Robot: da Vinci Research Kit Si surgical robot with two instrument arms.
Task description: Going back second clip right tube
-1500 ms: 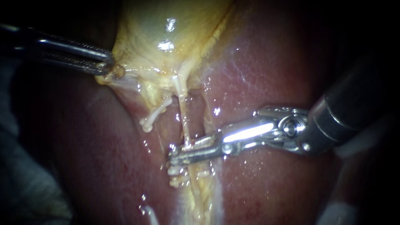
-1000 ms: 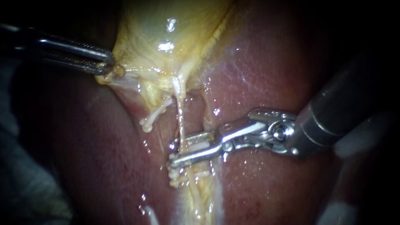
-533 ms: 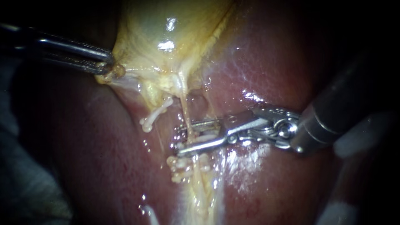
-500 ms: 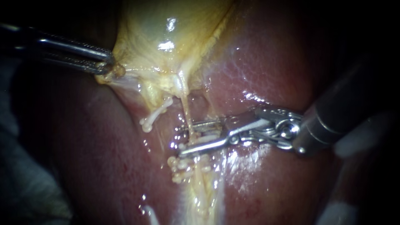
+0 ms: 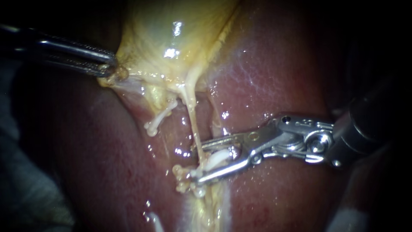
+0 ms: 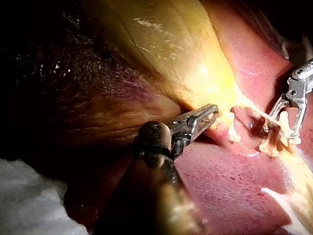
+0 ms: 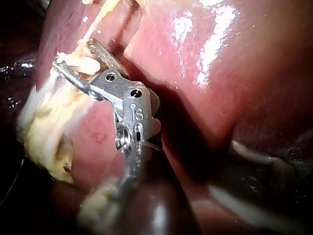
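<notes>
The liver [image 5: 274,77] is spread beneath everything, and the edge of the yellow gallbladder [image 5: 171,38] is clamped from both sides by the jaws of the left instrument [image 5: 107,68]. The jaws of the right instrument [image 5: 199,162] are held apart low on the thin right tube [image 5: 194,124], which is stretched down from the gallbladder. A white clip [image 5: 216,158] is seen between those jaws on the tube, just beside a cluster of other clips [image 5: 183,178].

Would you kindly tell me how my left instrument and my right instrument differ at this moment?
The left instrument has its jaws shut on the edge of the gallbladder; the right instrument has its jaws open, with a white clip and the right tube between them. The left instrument's jaws are broad and dark; the right instrument's are slimmer and bright. Both end in two metal jaws.
</notes>
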